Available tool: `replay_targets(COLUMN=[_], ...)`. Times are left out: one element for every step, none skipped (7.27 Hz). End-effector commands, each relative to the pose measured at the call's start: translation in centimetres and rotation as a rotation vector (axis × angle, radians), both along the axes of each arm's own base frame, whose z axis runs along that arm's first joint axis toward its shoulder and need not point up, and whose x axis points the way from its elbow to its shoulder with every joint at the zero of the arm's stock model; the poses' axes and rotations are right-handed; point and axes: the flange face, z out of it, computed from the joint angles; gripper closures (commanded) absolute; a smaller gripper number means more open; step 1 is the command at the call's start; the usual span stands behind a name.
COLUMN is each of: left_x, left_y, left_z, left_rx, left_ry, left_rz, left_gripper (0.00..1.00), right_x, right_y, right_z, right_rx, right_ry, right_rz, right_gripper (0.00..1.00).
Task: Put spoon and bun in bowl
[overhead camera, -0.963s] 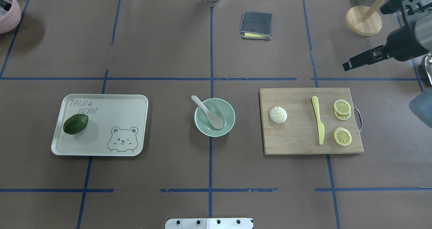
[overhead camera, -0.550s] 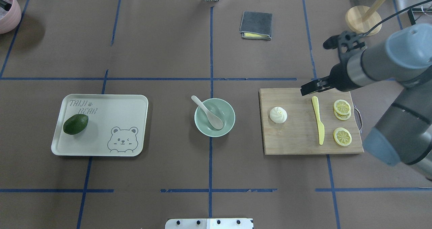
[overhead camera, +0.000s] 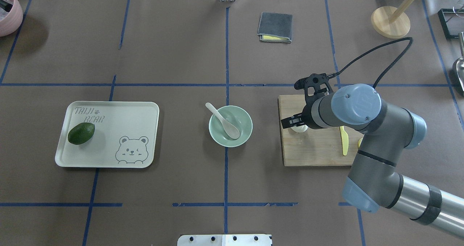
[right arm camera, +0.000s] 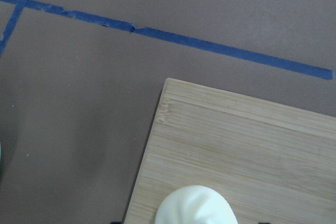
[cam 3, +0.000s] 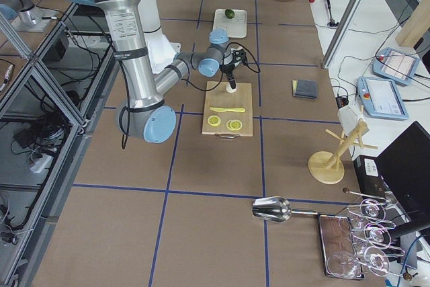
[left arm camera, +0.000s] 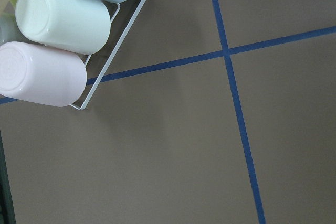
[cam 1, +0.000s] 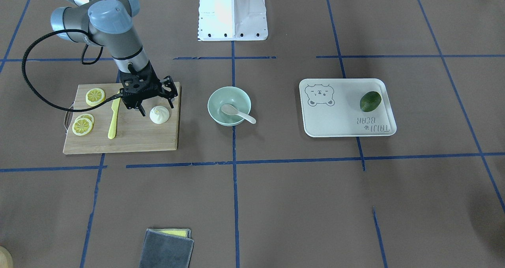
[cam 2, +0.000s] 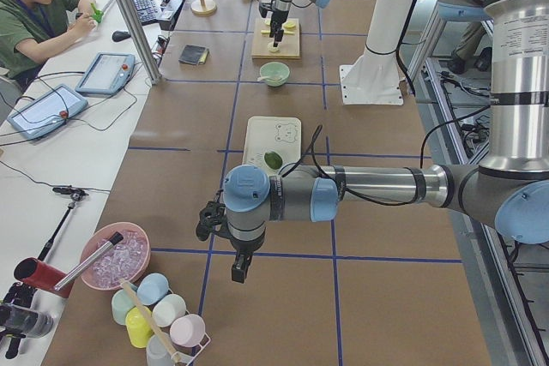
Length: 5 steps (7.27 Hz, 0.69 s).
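The pale spoon lies in the mint-green bowl at the table's middle, its handle over the far left rim; both also show in the front view, spoon and bowl. The white bun sits on the wooden cutting board. My right gripper hangs open just above the bun, one finger on each side of it. In the overhead view the right gripper covers most of the bun. The right wrist view shows the bun's top at its lower edge. My left gripper shows only in the left side view; I cannot tell whether it is open or closed.
On the board lie a yellow knife and lemon slices. A tray with a dark green fruit is to the left. A grey cloth and a wooden stand are at the far side. Cups in a rack lie under my left wrist.
My right arm has swung in from the far right edge across the board, and its gripper now hangs over the bun. The spoon, bowl and bun have not moved.
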Motion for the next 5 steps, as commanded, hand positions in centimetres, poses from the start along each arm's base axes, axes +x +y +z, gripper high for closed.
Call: replay_targets(left_x=[0.0,0.0,0.0,0.0,0.1], left_y=[0.1,0.1,0.0,0.0,0.0], left_z=[0.1,0.1,-0.1,-0.1,-0.2], left_rx=[-0.002,-0.002,0.001,0.001,0.003], left_ry=[0.002,0.002,0.001,0.001,0.001], left_rz=[0.0,0.0,0.0,0.0,0.001], left_gripper=[0.0,0.0,0.0,0.0,0.0], right_x=[-1.1,-1.1,-1.2,-1.4,-1.9], right_y=[0.0,0.0,0.0,0.0,-0.1], right_z=[1.5,1.3,1.0,0.6,-1.0], right_rx=[-0.003,-0.004,-0.001,0.003,0.015], right_ry=[0.036,0.033,0.027,0.022,-0.002], right_rz=[0.007,0.005,0.004,0.003,0.004], right_gripper=[0.87,1.0,1.0,1.0,1.0])
